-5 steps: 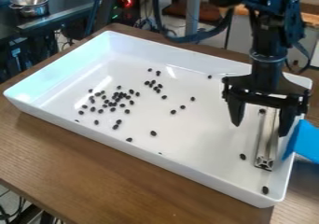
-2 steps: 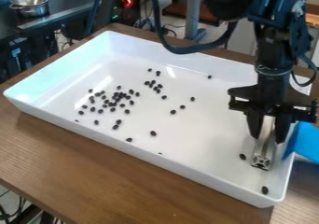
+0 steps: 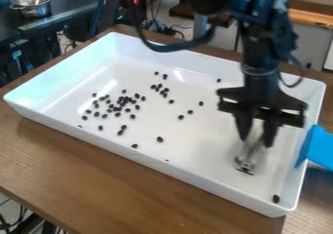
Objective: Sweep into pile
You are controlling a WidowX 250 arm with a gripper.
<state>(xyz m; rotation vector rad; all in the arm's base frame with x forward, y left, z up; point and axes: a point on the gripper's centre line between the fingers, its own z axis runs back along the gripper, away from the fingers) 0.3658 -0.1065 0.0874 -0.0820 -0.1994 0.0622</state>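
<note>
Metal bar (image 3: 247, 161) in the claw (image 3: 256, 141)

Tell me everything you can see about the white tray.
The tray is a shallow white rectangle, glossy and plastic-looking, with a flat floor and raised walls that slope outward. It lies flat on the brown wooden table, one corner toward the camera. Dark beans are scattered over its floor, thickest toward the left. Over its right part, the gripper holds a metal bar; I can't tell if the bar touches the floor. A blue piece overlaps its right wall.
</note>
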